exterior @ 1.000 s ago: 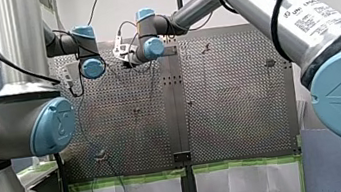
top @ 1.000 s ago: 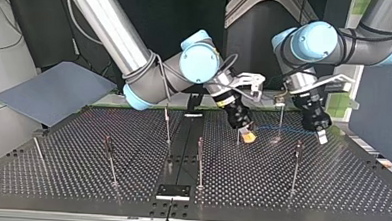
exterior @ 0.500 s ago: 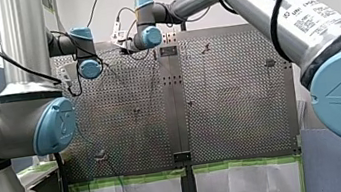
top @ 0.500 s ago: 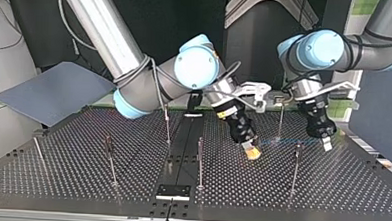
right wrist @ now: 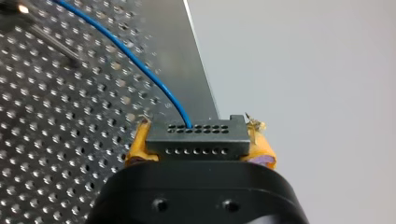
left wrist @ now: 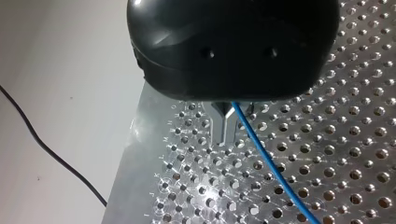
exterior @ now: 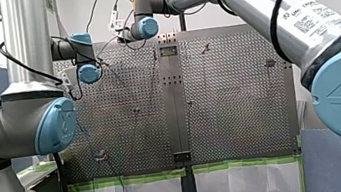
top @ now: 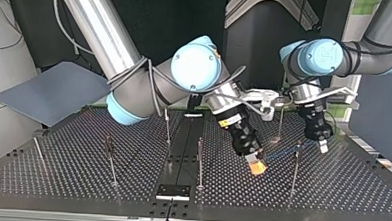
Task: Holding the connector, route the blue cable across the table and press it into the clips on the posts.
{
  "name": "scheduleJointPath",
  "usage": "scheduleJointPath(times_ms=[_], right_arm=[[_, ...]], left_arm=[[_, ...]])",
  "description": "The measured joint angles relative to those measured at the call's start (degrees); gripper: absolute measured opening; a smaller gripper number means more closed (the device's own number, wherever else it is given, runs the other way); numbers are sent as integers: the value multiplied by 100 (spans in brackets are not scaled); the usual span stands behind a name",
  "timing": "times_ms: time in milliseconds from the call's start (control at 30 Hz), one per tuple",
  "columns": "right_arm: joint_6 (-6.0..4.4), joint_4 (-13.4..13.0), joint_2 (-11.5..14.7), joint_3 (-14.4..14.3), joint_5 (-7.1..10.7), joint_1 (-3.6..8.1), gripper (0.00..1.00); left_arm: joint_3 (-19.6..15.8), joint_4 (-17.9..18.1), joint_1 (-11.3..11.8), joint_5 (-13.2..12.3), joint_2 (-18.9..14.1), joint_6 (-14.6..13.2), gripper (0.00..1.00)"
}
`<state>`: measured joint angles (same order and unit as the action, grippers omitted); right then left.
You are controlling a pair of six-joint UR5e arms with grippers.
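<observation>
Right gripper advanced; connector clamped.

Body of left gripper hides its finger bases and start of blue cable; cable cut off ahead. Body of right gripper covers lower connector; far cable blurred.

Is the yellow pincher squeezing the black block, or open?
Shut on it. In the right wrist view, my right gripper presses yellow pads on both ends of the black connector; the blue cable leaves its top.
</observation>
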<state>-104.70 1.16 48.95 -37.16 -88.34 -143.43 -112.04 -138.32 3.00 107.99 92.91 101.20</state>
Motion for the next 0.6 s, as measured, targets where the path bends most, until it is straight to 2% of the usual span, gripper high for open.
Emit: scheduleJointPath(times_ms=[233,433,600], right_arm=[[162,-27,-75,-297,-128,-11,0],[204,-38,-101,-569,-82,-9,0],[210,-34,-106,-620,-57,9,0]], left_arm=[[1,72,49,-122,2,23,0],[1,97,97,-155,2,44,0],[1,94,134,-197,2,77,0]])
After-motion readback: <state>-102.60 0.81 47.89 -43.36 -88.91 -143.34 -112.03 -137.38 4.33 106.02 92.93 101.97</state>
